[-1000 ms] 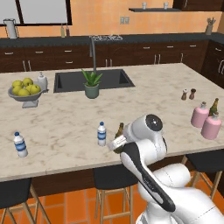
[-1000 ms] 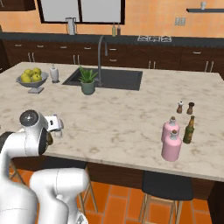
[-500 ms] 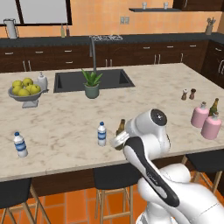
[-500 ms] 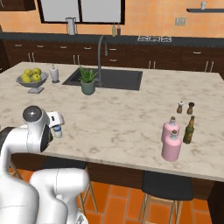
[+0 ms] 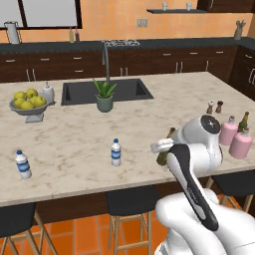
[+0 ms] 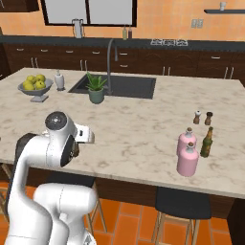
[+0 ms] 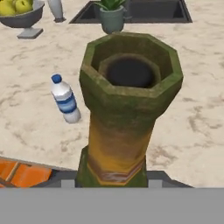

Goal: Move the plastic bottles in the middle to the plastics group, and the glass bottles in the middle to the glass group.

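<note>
- One slim dark brown-green beer bottle (image 7: 129, 109) rises right in front of the hand camera, its open mouth toward the lens; we see the gripper (image 5: 167, 148) closed on it at the near edge of the beige marble island counter (image 5: 74, 144), and in the left base view the bottle leans between the white hand and the arm.
- One small clear water bottle with a blue label band and blue cap (image 5: 115, 152) stands upright in the middle of the counter, just left of the gripper, and apart from it.
- A second identical water bottle (image 5: 22, 164) stands alone near the counter's left end.
- At the right end we find two squat pink bottles with brown stoppers (image 6: 187, 152) touching or nearly so, a dark beer bottle (image 6: 206, 142) just beside them.
- Two tiny shakers (image 6: 203, 117) sit behind that group.
- Farther back, a potted green plant (image 5: 104, 94) stands by the dark sink (image 5: 79, 92), with a grey bowl of yellow-green fruit (image 5: 29, 102) to the left.
</note>
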